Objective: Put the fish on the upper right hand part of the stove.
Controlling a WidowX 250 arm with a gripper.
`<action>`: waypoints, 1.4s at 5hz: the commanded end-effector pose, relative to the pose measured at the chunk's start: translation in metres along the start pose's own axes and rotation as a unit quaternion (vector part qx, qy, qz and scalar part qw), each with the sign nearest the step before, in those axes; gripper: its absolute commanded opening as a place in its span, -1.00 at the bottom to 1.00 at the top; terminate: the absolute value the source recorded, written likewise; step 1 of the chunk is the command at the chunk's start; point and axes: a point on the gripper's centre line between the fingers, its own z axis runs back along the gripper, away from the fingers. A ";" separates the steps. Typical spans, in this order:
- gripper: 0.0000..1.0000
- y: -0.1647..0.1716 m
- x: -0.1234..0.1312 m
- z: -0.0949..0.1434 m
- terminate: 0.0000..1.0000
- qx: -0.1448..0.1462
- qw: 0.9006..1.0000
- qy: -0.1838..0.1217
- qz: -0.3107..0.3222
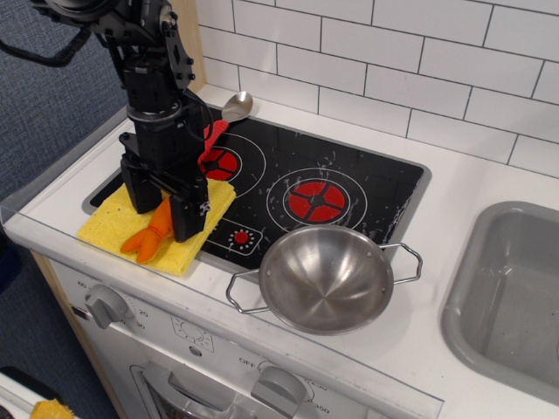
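Observation:
The orange fish (147, 237) lies on a yellow cloth (103, 229) at the stove's front left corner, tail toward the front. My black gripper (163, 218) has come down over the fish's head end. Its jaws stand open, one finger on each side of the body, and they hide the front half of the fish. The black stove (358, 175) has two red burner rings. The right ring (316, 199) is bare, as is the stove's upper right part.
A red-handled metal spoon (217, 135) lies across the left burner, just behind my gripper. A steel bowl with wire handles (327, 278) stands on the counter in front of the stove's right half. A grey sink (515, 288) is at the right. A white tiled wall runs along the back.

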 end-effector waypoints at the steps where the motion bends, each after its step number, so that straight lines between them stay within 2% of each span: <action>1: -1.00 -0.001 0.005 0.015 -1.00 0.019 1.000 -0.023 -0.007; 2: -1.00 -0.009 0.008 0.032 -1.00 0.012 0.999 -0.038 -0.003; 3: -1.00 -0.029 0.030 0.065 -1.00 -0.019 0.998 -0.065 0.013; 4: -1.00 -0.054 0.075 0.073 -1.00 -0.027 0.997 -0.074 0.009; 5: -1.00 -0.065 0.118 0.058 -1.00 0.007 0.998 -0.060 0.013; 6: -1.00 -0.064 0.145 0.046 -1.00 0.022 0.998 -0.059 0.029; 7: -1.00 -0.059 0.151 0.037 -1.00 0.028 0.997 -0.060 0.046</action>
